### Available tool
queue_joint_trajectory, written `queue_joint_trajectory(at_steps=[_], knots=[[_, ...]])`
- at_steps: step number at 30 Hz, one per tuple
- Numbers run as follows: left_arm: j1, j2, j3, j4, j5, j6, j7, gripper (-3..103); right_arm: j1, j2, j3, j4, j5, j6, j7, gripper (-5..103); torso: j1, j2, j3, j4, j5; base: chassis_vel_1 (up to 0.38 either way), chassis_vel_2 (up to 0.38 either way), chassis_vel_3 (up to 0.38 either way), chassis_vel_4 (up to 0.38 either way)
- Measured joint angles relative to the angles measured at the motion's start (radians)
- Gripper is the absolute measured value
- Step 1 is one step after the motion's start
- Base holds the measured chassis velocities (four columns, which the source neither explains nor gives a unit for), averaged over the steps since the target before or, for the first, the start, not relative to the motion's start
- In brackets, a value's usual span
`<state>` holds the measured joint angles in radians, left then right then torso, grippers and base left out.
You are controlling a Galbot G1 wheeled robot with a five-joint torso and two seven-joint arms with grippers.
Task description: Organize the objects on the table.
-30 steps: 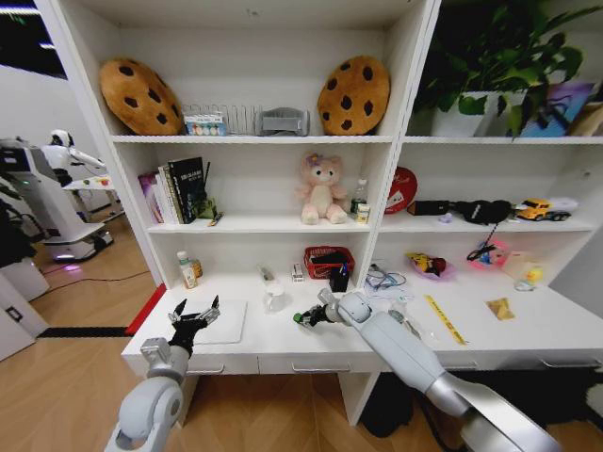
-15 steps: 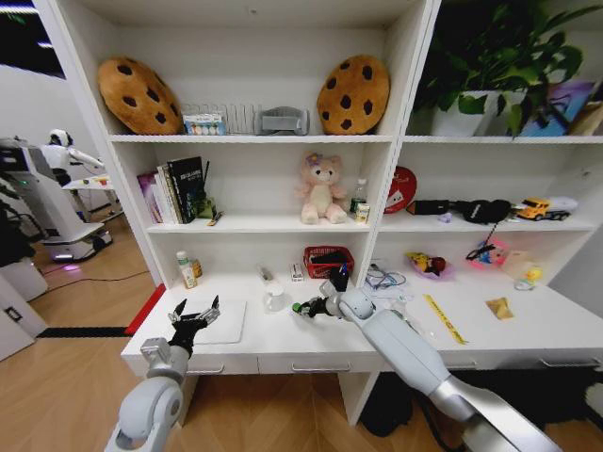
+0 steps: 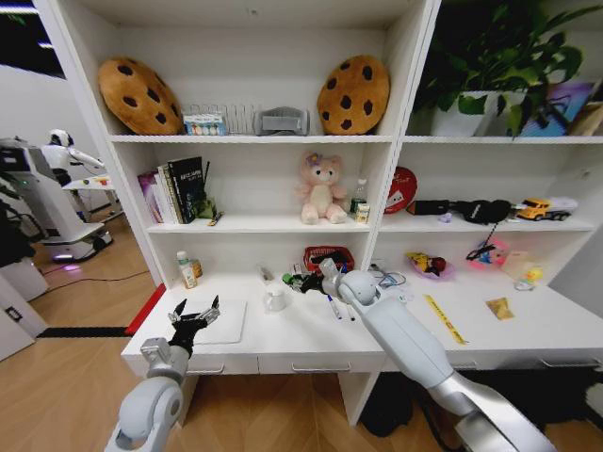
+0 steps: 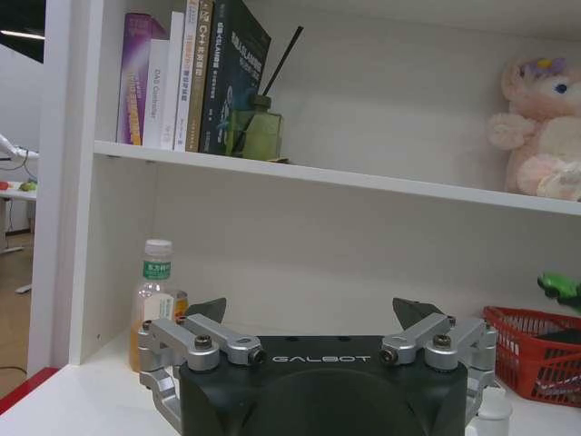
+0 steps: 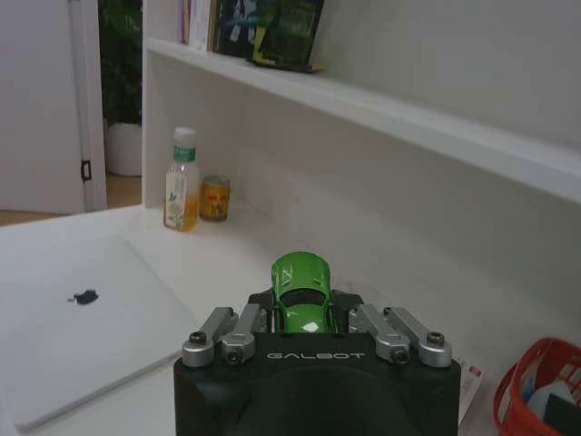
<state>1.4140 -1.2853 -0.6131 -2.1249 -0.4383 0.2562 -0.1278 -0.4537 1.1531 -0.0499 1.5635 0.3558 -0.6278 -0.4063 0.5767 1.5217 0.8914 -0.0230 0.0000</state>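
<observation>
The right gripper (image 5: 304, 313), fingers pinching the tiny green toy car (image 5: 302, 292) above the white desk (image 3: 283, 344), needs a drop spot, while the spread-fingered left gripper (image 3: 193, 314) hovers at eight o'clock.

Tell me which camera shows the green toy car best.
The right wrist view: the car sits centred and close, clamped in the right gripper. The head view shows it as a small green speck at that gripper, above the table. The left wrist view catches a green bit at its edge.
</observation>
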Motion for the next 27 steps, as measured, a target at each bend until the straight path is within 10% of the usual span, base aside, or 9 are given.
queue_joint_trajectory(at_steps=[7,27], knots=[[0.000,0.000,0.000,0.000,0.000,0.000,0.000,100,0.115,0.075,-0.058,-0.072,0.088,0.137,0.192,33,0.000,0.000,0.000,0.0003,-0.0001,0.000,0.000,0.000,0.000],[0.000,0.000,0.000,0.000,0.000,0.000,0.000,100,0.340,0.217,0.012,-0.206,0.194,0.036,0.368,33,0.000,0.000,0.000,0.0000,0.0000,0.000,0.000,0.000,0.000]])
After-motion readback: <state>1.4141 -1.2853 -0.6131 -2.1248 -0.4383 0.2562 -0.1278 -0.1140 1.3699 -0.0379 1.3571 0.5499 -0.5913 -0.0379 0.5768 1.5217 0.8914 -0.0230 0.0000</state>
